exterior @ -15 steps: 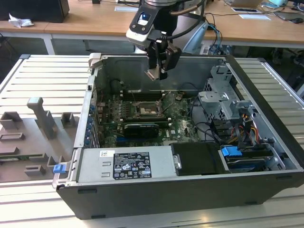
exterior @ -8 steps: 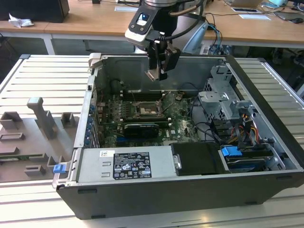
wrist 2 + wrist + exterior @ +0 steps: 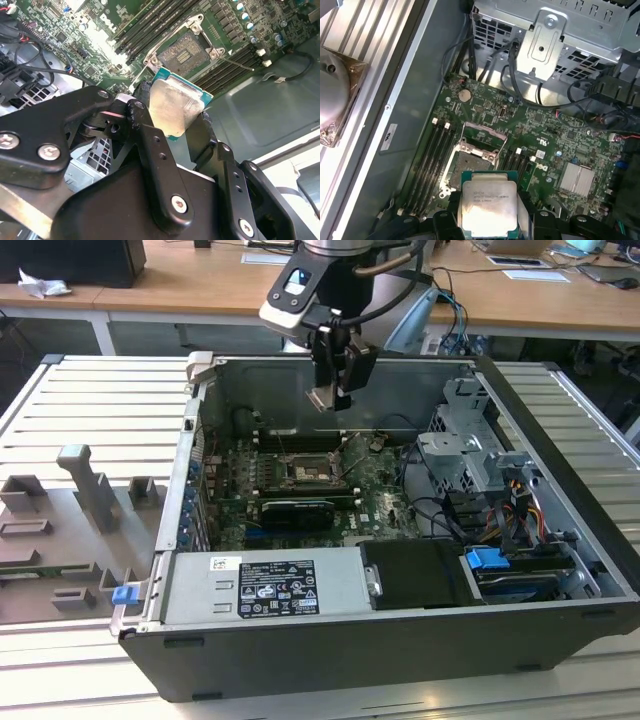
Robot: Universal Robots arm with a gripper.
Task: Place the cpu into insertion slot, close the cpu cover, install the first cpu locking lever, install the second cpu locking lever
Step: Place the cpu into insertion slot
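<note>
Gripping the small flat square silver-topped cpu (image 3: 322, 398) by 2 opposite edges, the black gripper (image 3: 336, 390) hangs upper centre of the exterior view over the open dark case (image 3: 400, 655). The dark silver-rimmed square insertion slot (image 3: 318, 472) lies directly below in the frame, uncovered.

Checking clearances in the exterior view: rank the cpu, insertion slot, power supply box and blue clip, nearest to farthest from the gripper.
1. The cpu, held in the gripper above the case.
2. The insertion slot, on the motherboard below.
3. The power supply box, along the case's near edge.
4. The blue clip, outside the case, at the exterior view's left.
</note>
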